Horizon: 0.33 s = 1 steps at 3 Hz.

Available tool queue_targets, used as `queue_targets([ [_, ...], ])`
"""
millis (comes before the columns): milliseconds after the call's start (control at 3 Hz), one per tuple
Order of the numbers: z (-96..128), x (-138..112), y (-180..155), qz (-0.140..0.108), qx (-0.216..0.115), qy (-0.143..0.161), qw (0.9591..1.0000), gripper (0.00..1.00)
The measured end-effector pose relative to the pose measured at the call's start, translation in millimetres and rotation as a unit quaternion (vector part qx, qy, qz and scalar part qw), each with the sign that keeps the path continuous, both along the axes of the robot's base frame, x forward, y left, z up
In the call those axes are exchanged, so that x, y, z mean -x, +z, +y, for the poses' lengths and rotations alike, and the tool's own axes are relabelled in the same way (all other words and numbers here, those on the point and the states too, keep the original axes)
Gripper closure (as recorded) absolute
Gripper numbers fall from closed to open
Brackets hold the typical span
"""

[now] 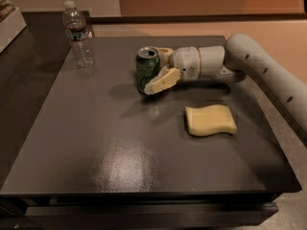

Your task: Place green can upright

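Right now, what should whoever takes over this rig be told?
Gripper: at the far middle of the table, reaching in from the right, jaws open beside the green can.
Green can: about upright, silver top up, base at the table surface; I cannot tell if it rests fully.
Nearby: water bottle at the far left, yellow sponge nearer and to the right, both apart from the can.
Done: can is upright.
Left: back away, probably slowly so the can does not tip.
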State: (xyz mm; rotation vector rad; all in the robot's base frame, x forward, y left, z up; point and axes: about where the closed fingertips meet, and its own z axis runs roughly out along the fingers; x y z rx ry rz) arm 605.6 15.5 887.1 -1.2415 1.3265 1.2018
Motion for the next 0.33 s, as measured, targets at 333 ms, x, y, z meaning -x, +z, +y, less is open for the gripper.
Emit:
queue_targets([
  [333, 0.1, 0.0, 0.0, 0.0, 0.0, 0.0, 1.0, 0.0],
])
